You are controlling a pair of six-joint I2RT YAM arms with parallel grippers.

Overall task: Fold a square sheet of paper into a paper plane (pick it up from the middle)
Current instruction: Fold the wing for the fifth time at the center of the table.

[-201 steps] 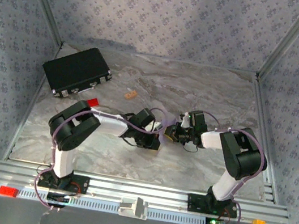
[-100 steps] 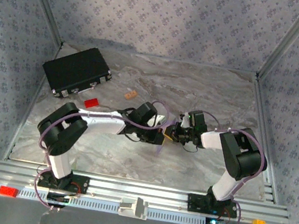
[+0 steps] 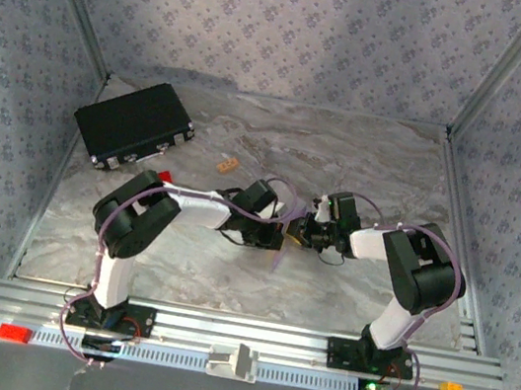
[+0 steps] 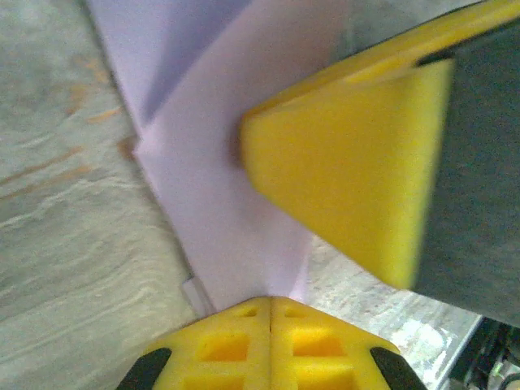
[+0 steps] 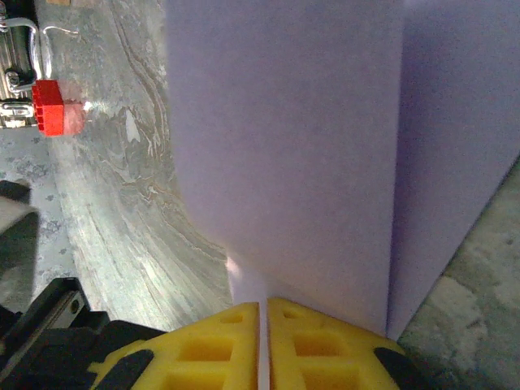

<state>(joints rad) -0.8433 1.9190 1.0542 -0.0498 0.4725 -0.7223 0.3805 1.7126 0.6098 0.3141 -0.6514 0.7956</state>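
My left claw (image 4: 270, 302) is pinched shut on the creased paper (image 5: 284, 146) and my right claw is slightly open at it, the two meeting nose to nose from opposite sides, with the paper between them about the middle of the table (image 3: 366, 163), slightly toward its near edge.
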